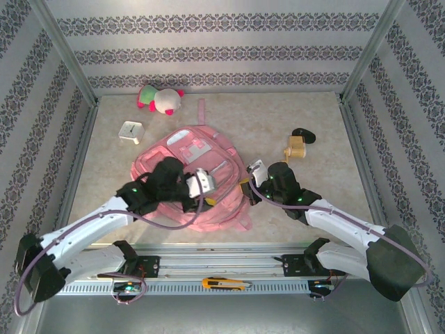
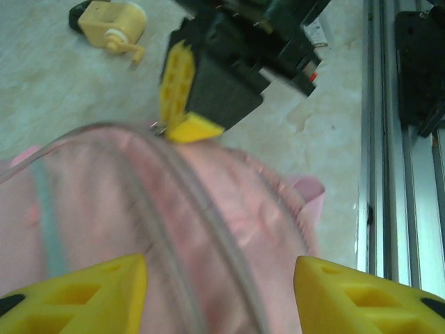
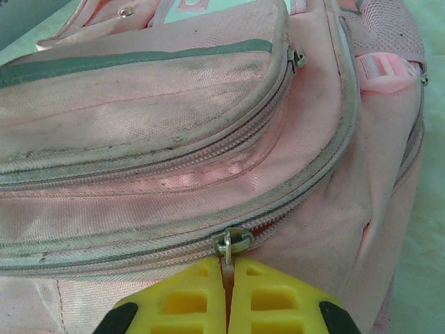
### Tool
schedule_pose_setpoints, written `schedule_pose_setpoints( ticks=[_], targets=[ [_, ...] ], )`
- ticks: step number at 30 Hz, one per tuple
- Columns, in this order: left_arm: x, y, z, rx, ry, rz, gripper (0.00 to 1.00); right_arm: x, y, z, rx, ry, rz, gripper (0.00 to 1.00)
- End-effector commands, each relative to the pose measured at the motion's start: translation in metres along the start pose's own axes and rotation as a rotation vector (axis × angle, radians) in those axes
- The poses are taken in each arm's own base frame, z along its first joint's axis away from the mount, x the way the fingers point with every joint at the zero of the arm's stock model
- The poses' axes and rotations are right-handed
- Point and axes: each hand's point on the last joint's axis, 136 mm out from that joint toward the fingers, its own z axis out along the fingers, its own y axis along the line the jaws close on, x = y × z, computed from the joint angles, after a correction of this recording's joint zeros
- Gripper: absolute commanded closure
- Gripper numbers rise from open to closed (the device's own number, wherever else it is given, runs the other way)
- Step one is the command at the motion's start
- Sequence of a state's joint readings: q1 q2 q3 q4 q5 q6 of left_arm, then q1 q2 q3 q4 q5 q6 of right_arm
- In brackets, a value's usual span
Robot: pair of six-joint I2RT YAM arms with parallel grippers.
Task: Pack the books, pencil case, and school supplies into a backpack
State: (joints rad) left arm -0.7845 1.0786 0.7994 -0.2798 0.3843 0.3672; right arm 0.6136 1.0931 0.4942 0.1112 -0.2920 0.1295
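beige table (image 1: 278,118), pink backpack (image 3: 174,125); r-wrist cam: right jaws pinch zip pull (image 3: 233,242).

Yellow crank toy and a small black object on the tabletop (image 1: 264,115) in the frame's upper right; backpack (image 1: 222,205) blocking centre, plush toy (image 1: 160,99) and clock (image 1: 131,131) upper left.

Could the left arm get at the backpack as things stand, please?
Probably yes: the left gripper hangs open over the backpack, nothing between; the right gripper pinches a zip pull at its edge.
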Motion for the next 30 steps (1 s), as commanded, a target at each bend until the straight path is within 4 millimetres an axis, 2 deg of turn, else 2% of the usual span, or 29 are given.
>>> schedule_pose_setpoints(
  ticks=[1, 3, 7, 13, 15, 17, 20, 25, 28, 30],
  targets=[
    [-0.021, 0.027, 0.025, -0.193, -0.055, -0.064, 0.39, -0.018, 0.008, -0.003, -0.02, -0.064, -0.02, 1.0],
    [-0.016, 0.033, 0.038, -0.234, -0.018, -0.044, 0.37, -0.019, 0.01, -0.004, -0.026, -0.068, -0.024, 1.0],
    [-0.021, 0.038, 0.059, -0.239, -0.027, -0.033, 0.33, -0.019, 0.012, -0.004, -0.039, -0.067, -0.029, 1.0],
    [-0.003, 0.051, 0.087, -0.296, 0.014, -0.028, 0.34, -0.022, 0.018, -0.006, -0.067, -0.083, -0.032, 1.0],
    [0.006, 0.051, 0.093, -0.297, 0.049, -0.022, 0.46, -0.022, 0.018, -0.007, -0.067, -0.086, -0.033, 1.0],
    [0.013, 0.05, 0.094, -0.289, 0.074, -0.006, 0.71, -0.021, 0.016, -0.008, -0.06, -0.088, -0.024, 1.0],
    [0.016, 0.036, 0.087, -0.211, 0.075, 0.06, 0.99, -0.02, 0.004, -0.011, -0.022, -0.099, 0.015, 1.0],
    [0.013, -0.01, 0.047, 0.066, -0.022, 0.174, 1.0, -0.019, -0.029, -0.015, 0.065, -0.102, 0.067, 1.0],
    [0.01, -0.03, 0.021, 0.161, -0.073, 0.222, 1.0, -0.021, -0.049, -0.012, 0.103, -0.096, 0.095, 1.0],
    [0.015, -0.044, 0.007, 0.222, -0.063, 0.27, 1.0, -0.025, -0.061, -0.008, 0.121, -0.1, 0.111, 1.0]
  ],
)
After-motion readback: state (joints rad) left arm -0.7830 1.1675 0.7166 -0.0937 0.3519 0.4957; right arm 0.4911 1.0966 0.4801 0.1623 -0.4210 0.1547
